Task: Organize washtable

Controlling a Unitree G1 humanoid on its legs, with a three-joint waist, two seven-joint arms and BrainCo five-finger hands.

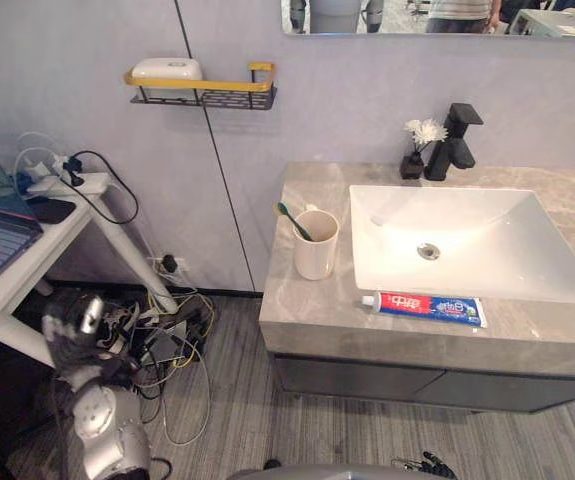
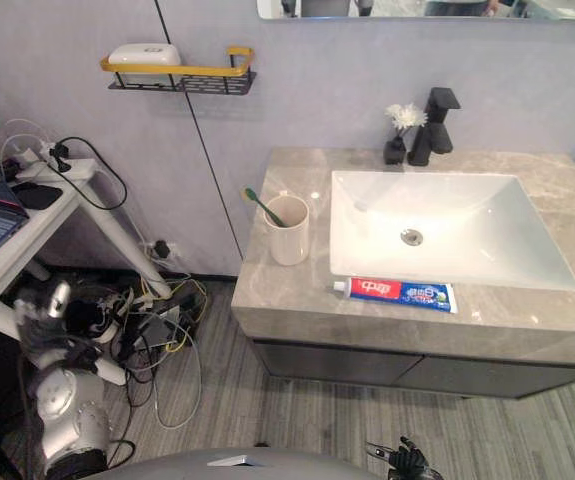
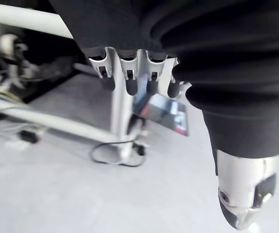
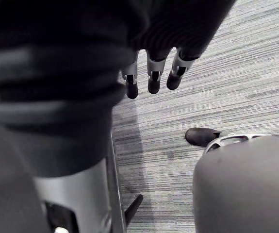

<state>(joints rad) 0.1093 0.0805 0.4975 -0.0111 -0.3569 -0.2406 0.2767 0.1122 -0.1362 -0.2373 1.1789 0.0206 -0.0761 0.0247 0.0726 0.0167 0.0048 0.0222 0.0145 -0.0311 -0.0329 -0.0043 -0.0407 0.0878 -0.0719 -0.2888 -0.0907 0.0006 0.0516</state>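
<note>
At the near edge of the counter (image 1: 307,312), just in front of the basin (image 1: 487,250): toothpaste tube (image 1: 429,307), lying flat along the edge, white cap to the left. Judged light and soft-walled, with a smooth skin that is likely slippery. A squeeze at mid-body would dent it, so a pinch across the stiffer cap end looks safest. Left of the basin, apart from the tube: cream cup (image 1: 316,248), upright, green toothbrush (image 1: 293,220) leaning in it. Cup judged rigid and breakable; take it round the wall. Far side: small vase with white flower (image 1: 422,140) just beside the black faucet (image 1: 455,140). Wall shelf (image 1: 202,92) to the left carries a soap dish (image 1: 167,69). Left hand (image 3: 127,68) hangs low, fingers slack, holding nothing; right hand (image 4: 154,73) likewise, over the striped floor (image 4: 226,73). Both well apart from the counter; nothing taken up
</note>
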